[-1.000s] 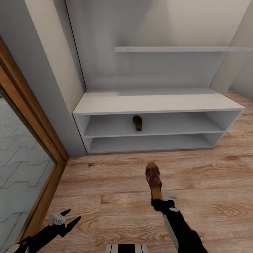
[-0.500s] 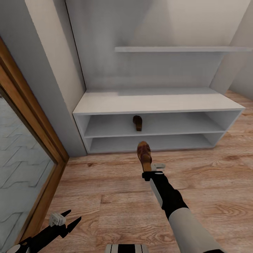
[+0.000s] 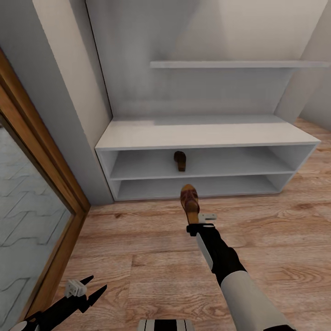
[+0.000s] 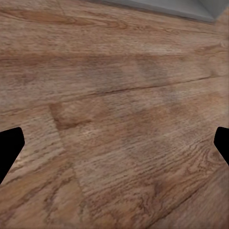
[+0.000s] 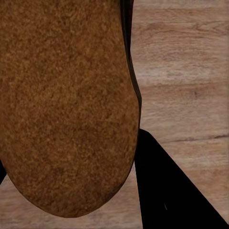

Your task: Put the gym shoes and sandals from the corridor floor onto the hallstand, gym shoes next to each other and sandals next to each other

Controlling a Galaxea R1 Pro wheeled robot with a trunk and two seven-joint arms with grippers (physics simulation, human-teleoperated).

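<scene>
- The brown leather open sandal with tan footbed (image 3: 189, 202) is gripped by its heel in the right gripper (image 3: 200, 227), closed on it, toe aimed at the low light-grey open-fronted shoe rack (image 3: 207, 135).
- Its twin, the second brown sandal (image 3: 179, 161), already sits on the upper shelf.
- So we're mid-carry; next I'd lift and slide it in right beside that one.
- Shelf has loads of room either side, just clear the front lip.
- Left gripper (image 3: 90, 287) hangs wide open and empty over the light wood-plank floor (image 3: 138, 239).

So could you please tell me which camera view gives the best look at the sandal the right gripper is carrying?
The head view: the held sandal shows whole, in front of the hallstand. The right wrist view gives a close brown surface; the left wrist view shows floor.
</scene>
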